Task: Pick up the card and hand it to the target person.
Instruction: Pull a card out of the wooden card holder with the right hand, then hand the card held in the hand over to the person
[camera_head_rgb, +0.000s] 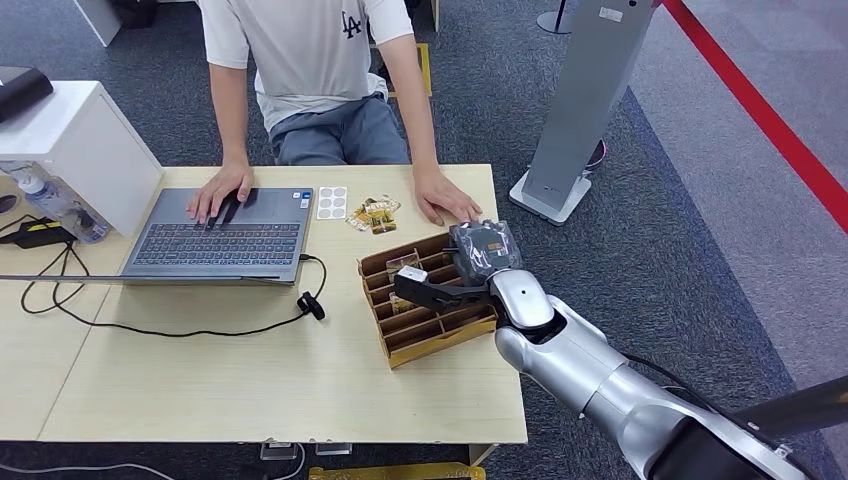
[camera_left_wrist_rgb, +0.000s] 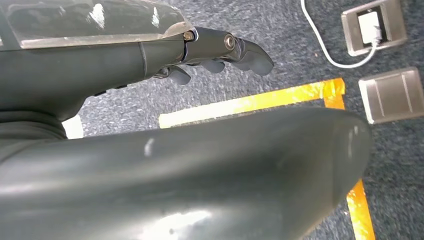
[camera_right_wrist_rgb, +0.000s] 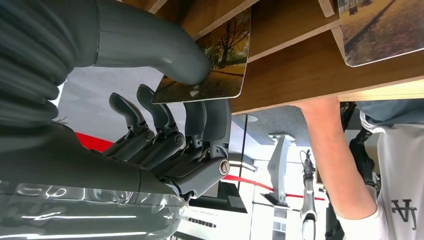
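The right robot hand pinches a card at the wooden rack on the table.

Only legible mark was the "LA" logo on the person's white T-shirt, chest area, above the laptop. Card print showed a tree scene, no readable text.

R arm: extended forward | right hand: thumb and fingers pinching | left hand: hanging, fingers curled, holding nothing
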